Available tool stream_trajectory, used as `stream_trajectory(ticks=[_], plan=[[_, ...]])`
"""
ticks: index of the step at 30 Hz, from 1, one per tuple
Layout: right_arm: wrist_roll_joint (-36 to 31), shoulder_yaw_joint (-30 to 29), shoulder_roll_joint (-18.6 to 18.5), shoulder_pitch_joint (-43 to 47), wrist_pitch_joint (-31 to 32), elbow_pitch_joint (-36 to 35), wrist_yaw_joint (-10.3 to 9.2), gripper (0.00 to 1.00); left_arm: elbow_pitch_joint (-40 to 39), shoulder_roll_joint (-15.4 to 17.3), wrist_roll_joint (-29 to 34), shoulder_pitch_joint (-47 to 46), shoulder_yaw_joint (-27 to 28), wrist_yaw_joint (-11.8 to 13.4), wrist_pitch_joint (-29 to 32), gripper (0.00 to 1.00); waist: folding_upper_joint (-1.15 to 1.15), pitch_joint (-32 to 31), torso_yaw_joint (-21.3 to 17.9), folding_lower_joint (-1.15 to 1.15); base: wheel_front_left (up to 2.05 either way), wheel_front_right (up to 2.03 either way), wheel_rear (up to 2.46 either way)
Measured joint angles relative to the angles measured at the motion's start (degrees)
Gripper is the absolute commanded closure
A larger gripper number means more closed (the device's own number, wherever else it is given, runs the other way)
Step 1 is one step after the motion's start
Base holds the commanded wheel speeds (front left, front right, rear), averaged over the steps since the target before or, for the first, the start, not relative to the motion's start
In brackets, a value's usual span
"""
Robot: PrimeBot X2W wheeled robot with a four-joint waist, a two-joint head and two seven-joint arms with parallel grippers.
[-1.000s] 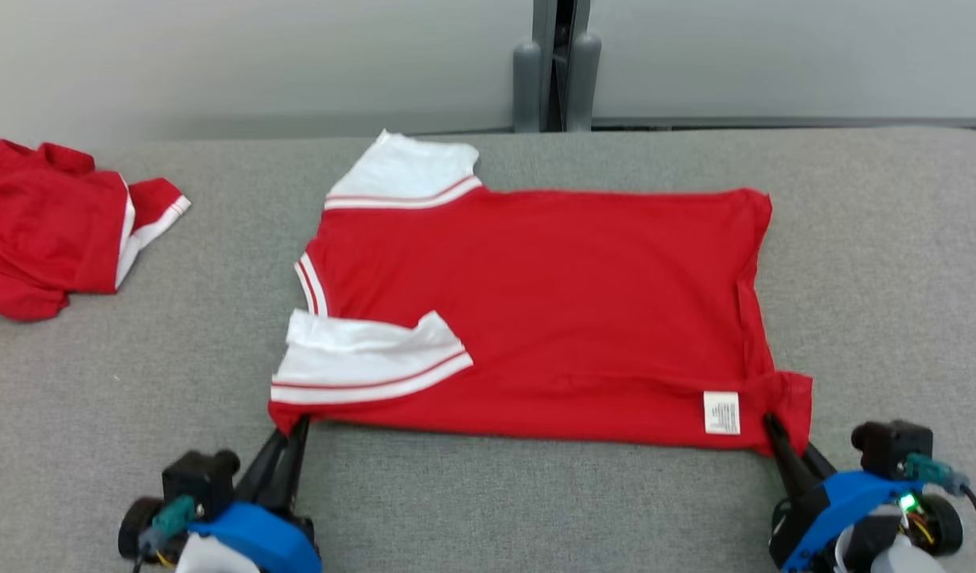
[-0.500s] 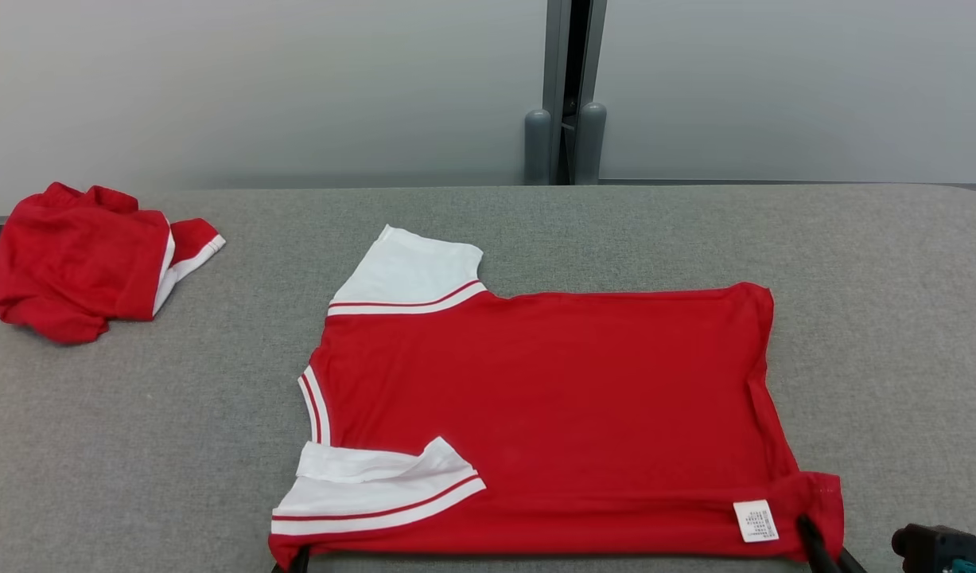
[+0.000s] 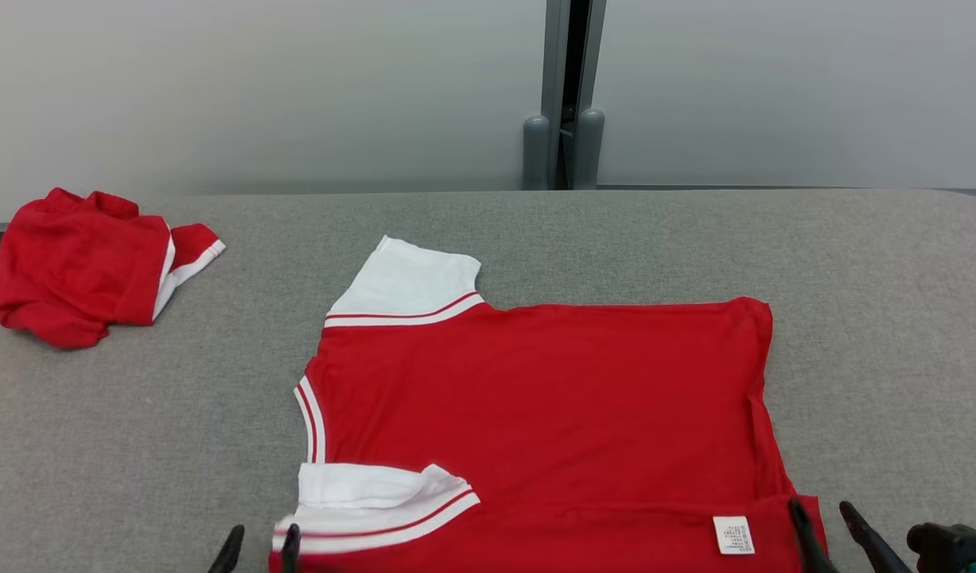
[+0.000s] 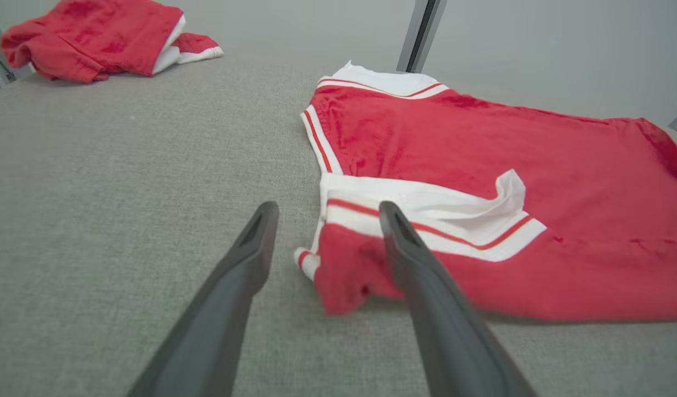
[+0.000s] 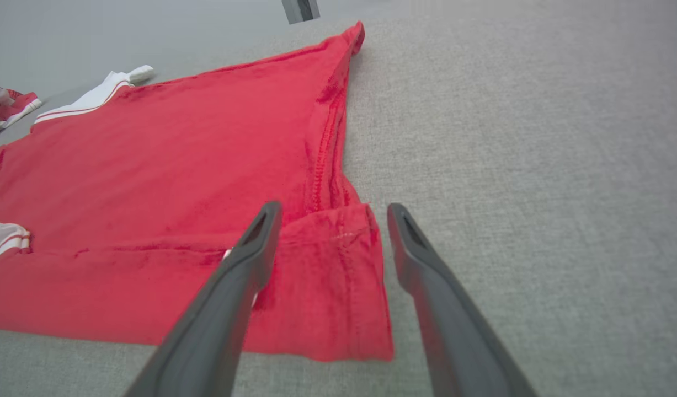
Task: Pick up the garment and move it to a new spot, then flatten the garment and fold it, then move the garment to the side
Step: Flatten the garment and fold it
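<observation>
The garment (image 3: pixel 535 398), a red T-shirt with white sleeves, lies spread flat on the grey table (image 3: pixel 138 438), collar to the left. Its near sleeve is folded over the body. My left gripper (image 3: pixel 262 535) is open at the near left corner; in the left wrist view that gripper (image 4: pixel 328 212) has the shirt's (image 4: pixel 481 138) shoulder corner lying loose between its fingers. My right gripper (image 3: pixel 820 509) is open at the near right hem corner. The right wrist view shows this gripper (image 5: pixel 334 212) straddling the hem of the shirt (image 5: pixel 178 165), which rests on the table.
A second red and white garment (image 3: pixel 82 267) lies crumpled at the table's far left, also visible in the left wrist view (image 4: pixel 95 33). A grey post (image 3: pixel 563 95) stands against the wall behind the table. Bare table lies to the right of the shirt.
Both grippers have gone from shut on the shirt's near corners to open, and the corners now lie loose on the table. The head camera has tilted upward, shifting the whole picture.
</observation>
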Motion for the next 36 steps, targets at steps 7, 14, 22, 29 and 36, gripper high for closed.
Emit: stream_trajectory(ticks=[7,14,22,29,36], plan=[[-2.41,-0.57,0.03,-3.3,-5.57,-1.91,0.0,0.0,-5.63,0.64,2.57,-2.08,4.19,0.22,0.0,0.0,0.0,-0.37,-0.63,0.0,0.0,0.0,0.0],[-6.05,-0.08,1.75,-8.66,-13.93,-1.62,0.0,0.0,-9.46,-0.85,6.55,-6.67,5.69,0.07,0.0,0.0,0.0,-0.46,-0.95,0.0,0.0,0.0,0.0],[-10.67,0.21,4.83,-14.45,-17.77,0.81,0.0,0.0,-8.99,-2.23,8.56,-12.65,8.09,-0.69,0.0,0.0,0.0,0.01,-1.89,0.01,0.0,0.0,0.0],[-12.61,-0.78,7.21,-15.86,-17.82,0.32,0.0,0.0,-7.68,-3.45,9.53,-14.9,10.46,-1.15,0.0,0.0,0.0,0.72,-2.18,0.01,0.0,0.0,0.0],[-13.17,-0.64,7.68,-16.01,-17.84,0.89,0.0,0.0,-6.32,-4.05,10.21,-15.54,11.83,-1.92,0.0,0.0,0.0,1.11,-2.4,0.01,0.0,0.0,0.0]])
